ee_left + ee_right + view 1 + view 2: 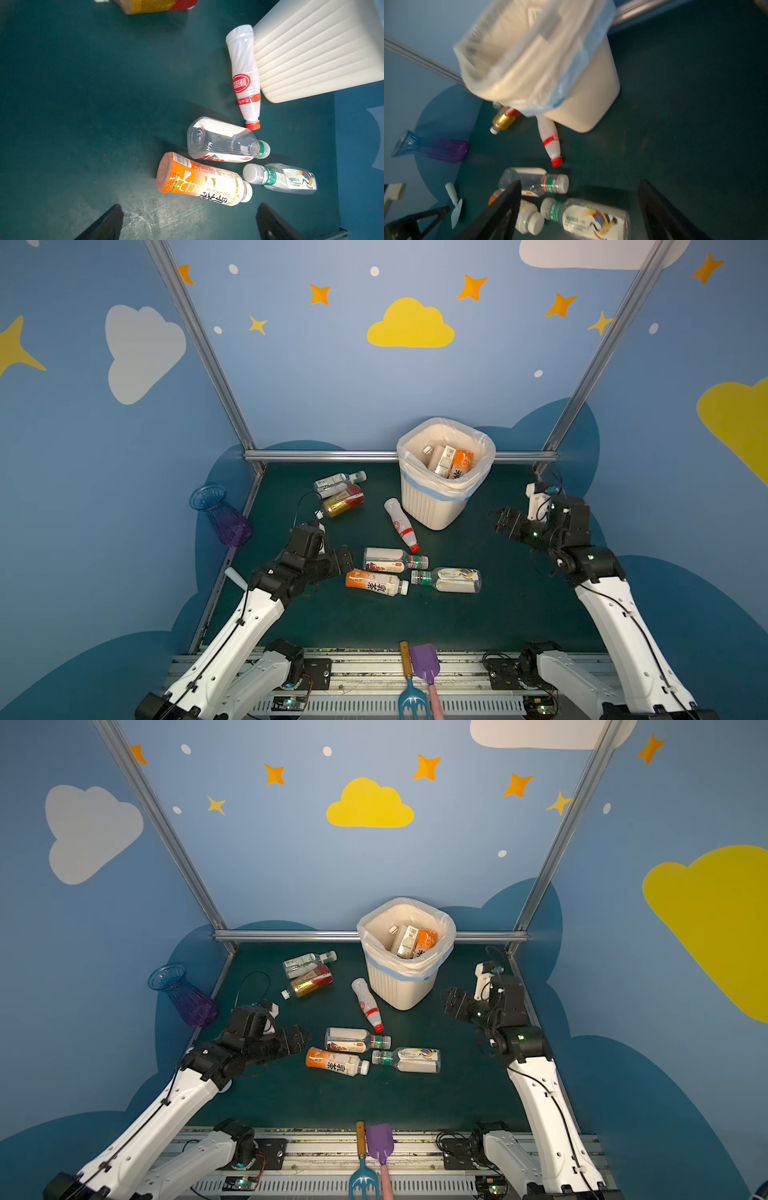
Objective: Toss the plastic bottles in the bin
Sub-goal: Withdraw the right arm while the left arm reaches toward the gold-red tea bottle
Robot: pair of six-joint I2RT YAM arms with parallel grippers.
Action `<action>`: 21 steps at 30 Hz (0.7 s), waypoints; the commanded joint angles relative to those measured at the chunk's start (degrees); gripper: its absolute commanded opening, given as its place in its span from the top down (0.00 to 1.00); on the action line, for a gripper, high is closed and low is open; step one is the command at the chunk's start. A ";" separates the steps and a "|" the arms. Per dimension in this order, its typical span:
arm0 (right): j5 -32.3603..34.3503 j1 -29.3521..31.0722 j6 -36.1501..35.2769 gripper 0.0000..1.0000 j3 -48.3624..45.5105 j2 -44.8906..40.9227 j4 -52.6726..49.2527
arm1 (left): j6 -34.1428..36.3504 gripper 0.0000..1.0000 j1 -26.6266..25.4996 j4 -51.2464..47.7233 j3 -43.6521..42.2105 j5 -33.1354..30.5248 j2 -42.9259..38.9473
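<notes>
The cream ribbed bin (432, 506) stands at the back of the green table with a few plastic bottles (451, 462) inside its clear liner. Several more lie on the table. A white red-capped bottle (400, 522) leans by the bin's foot. A clear one (392, 560), an orange-labelled one (374, 583) and a crane-labelled one (453, 580) lie in the middle. Two lie at the back left (340, 493). My left gripper (348, 559) is open and empty, just left of the orange-labelled bottle (199, 180). My right gripper (496, 521) is open and empty, raised right of the bin (591, 99).
A blue-purple ribbed vase (222, 514) leans against the left wall. A pale trowel (236, 577) lies at the table's left edge. A blue rake (409, 693) and a purple shovel (424, 662) rest on the front rail. A metal bar (324, 455) runs along the back.
</notes>
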 commanded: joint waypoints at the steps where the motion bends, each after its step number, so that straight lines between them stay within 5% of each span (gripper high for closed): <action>1: -1.26 1.19 0.19 0.13 -3.28 -4.78 -2.91 | -0.80 0.00 0.15 1.39 0.02 1.04 1.64; 6: -1.80 2.42 0.55 0.15 -8.24 -6.36 -3.34 | -0.69 0.01 0.26 2.18 1.27 -6.28 3.86; 11: -3.38 4.27 2.42 0.15 -11.09 -5.99 0.54 | 7.70 0.00 0.35 -0.06 12.00 -11.23 13.14; 21: -3.71 7.88 3.70 0.15 -12.68 -5.47 3.01 | 26.08 0.00 6.42 1.92 32.97 -8.93 38.06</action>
